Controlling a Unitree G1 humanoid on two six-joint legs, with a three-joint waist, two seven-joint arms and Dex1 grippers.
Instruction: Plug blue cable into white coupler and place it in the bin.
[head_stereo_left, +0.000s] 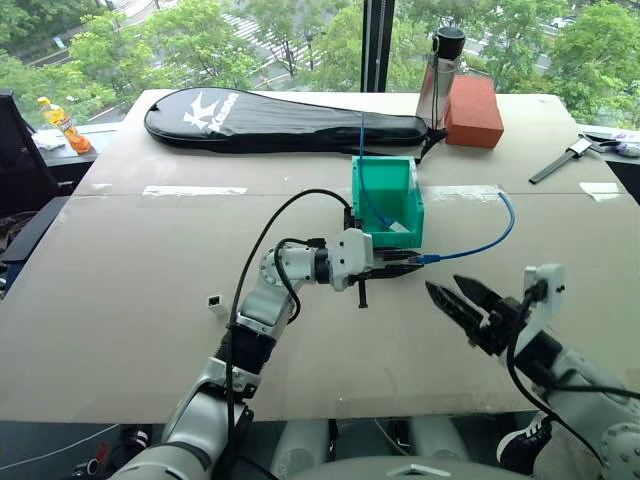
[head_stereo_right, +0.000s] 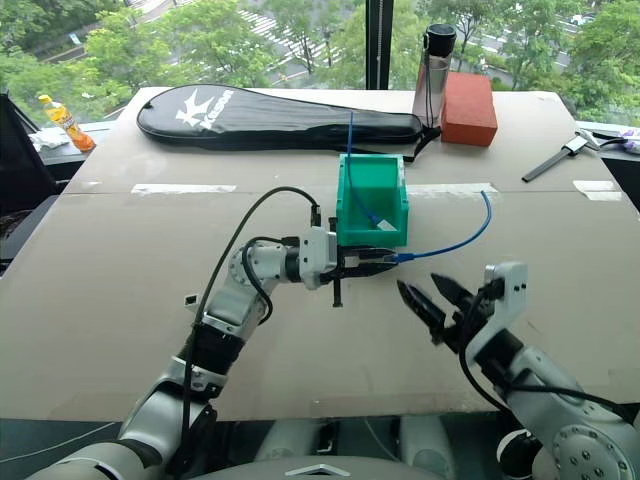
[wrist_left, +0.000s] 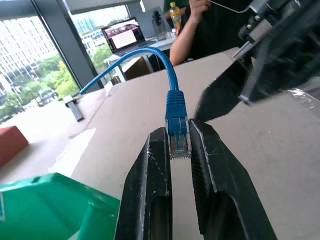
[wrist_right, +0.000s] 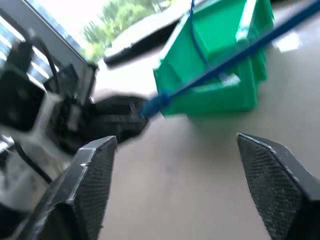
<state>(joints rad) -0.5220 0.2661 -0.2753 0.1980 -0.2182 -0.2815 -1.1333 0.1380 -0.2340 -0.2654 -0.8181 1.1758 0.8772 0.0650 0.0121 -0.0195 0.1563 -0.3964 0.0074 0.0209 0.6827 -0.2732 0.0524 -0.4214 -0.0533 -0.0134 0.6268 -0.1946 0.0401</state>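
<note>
Left gripper (head_stereo_left: 408, 262): closed tight on the clear plug end of the blue cable (head_stereo_left: 478, 244), just in front of the green bin (head_stereo_left: 386, 203) at its 6 o'clock.

Blue cable: arcs from the plug out to the bin's 3 o'clock and back toward its right wall. A second blue cable (head_stereo_left: 363, 170) stands in the bin.

Right gripper (head_stereo_left: 462, 298): fingers spread apart, holding nothing, at the plug's 4 o'clock, bare table (head_stereo_left: 120, 290) between them.

White coupler (head_stereo_left: 216, 301): alone on open table at the bin's 8 o'clock, well apart.

Racket bag (head_stereo_left: 280, 120), brick (head_stereo_left: 473, 111): along the far edge.
</note>
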